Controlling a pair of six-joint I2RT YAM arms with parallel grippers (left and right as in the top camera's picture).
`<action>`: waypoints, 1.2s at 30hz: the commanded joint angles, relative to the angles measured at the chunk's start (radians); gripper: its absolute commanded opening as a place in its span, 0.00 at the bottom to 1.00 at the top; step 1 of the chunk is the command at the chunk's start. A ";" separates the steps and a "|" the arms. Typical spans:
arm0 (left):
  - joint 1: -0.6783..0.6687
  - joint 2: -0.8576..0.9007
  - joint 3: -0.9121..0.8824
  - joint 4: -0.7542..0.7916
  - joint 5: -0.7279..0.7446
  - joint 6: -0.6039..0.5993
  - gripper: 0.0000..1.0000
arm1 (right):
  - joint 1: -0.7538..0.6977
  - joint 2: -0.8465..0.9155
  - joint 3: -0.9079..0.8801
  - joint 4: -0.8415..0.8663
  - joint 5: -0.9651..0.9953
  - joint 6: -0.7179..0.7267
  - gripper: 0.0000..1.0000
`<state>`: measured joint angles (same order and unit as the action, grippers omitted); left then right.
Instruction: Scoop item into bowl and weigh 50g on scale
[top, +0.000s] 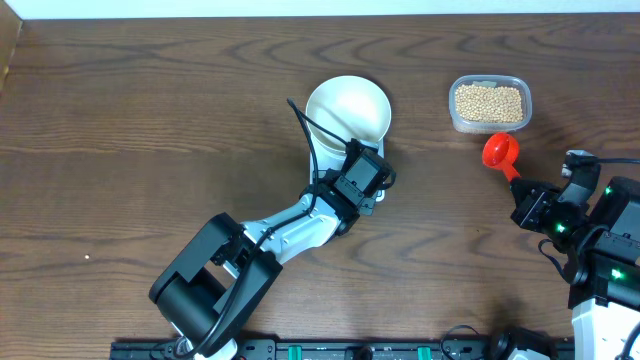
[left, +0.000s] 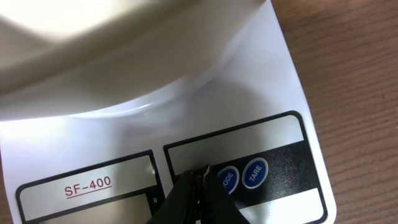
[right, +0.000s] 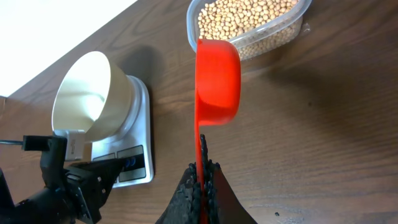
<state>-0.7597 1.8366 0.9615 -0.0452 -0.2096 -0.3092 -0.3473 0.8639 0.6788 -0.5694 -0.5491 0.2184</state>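
Observation:
The white bowl (top: 347, 108) stands on the scale (right: 140, 134) and looks empty in the overhead and right wrist (right: 87, 93) views. My left gripper (left: 202, 174) is shut, its tips down on the scale's (left: 249, 93) front panel just left of the blue MODE button (left: 228, 178). In the overhead view the left gripper (top: 365, 182) covers the scale's front. The tan beans (top: 489, 102) fill a clear tub (right: 292, 28). My right gripper (right: 201, 165) is shut on the handle of a red scoop (right: 217, 74), held just in front of the tub; no beans show in the scoop (top: 500, 150).
A blue TARE button (left: 255, 172) sits right of MODE. The bowl's underside (left: 93, 37) looms over the scale in the left wrist view. The left arm (top: 250, 250) lies diagonally across the table's front middle. The right arm (top: 600, 240) fills the front right corner.

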 joint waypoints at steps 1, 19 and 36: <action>0.020 0.054 -0.009 -0.021 -0.012 -0.003 0.07 | 0.002 0.000 0.015 -0.003 -0.003 -0.018 0.01; 0.022 0.071 -0.009 -0.069 -0.010 -0.054 0.07 | 0.002 0.000 0.015 -0.003 0.002 -0.018 0.01; 0.022 0.072 -0.009 -0.079 -0.048 -0.188 0.07 | 0.002 0.000 0.015 -0.003 0.001 -0.018 0.01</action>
<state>-0.7544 1.8442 0.9829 -0.0902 -0.2195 -0.4538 -0.3473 0.8639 0.6788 -0.5713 -0.5488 0.2184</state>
